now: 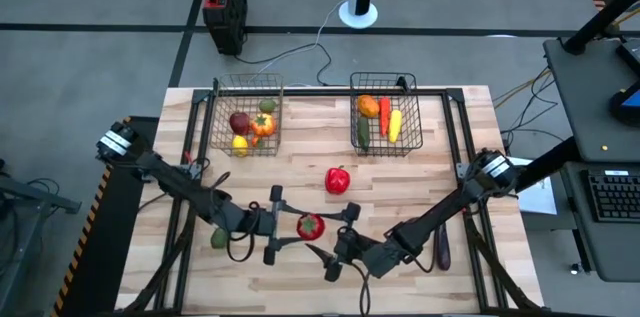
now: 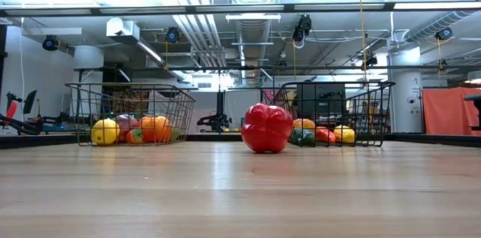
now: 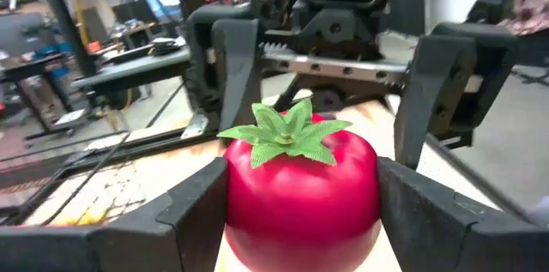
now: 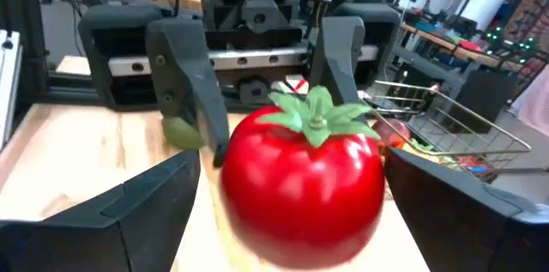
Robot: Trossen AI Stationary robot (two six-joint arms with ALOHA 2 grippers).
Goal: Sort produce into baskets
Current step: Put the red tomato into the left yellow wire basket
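The tomato [image 1: 310, 225] is held clear of the table [image 1: 420, 187] near its front edge, midway between the two arms, its green stem cap turned upward. It is pinched at its sides by the left gripper [image 3: 300, 203]. The right gripper [image 4: 292, 195] is set opposite, fingers spread to either side of the same fruit with a little room left, so a handover is judged to be in hand. The tomato is round, so no long axis need be matched.

The left basket [image 1: 215, 117], at the far edge, is loaded with dark red, yellow, orange and green pieces; the right basket [image 1: 415, 122] with orange, red, yellow and green ones. A red pepper [image 1: 338, 179] is left on the boards between, a green piece [image 1: 218, 240] by the left arm and a purple piece [image 1: 442, 247] by the right.
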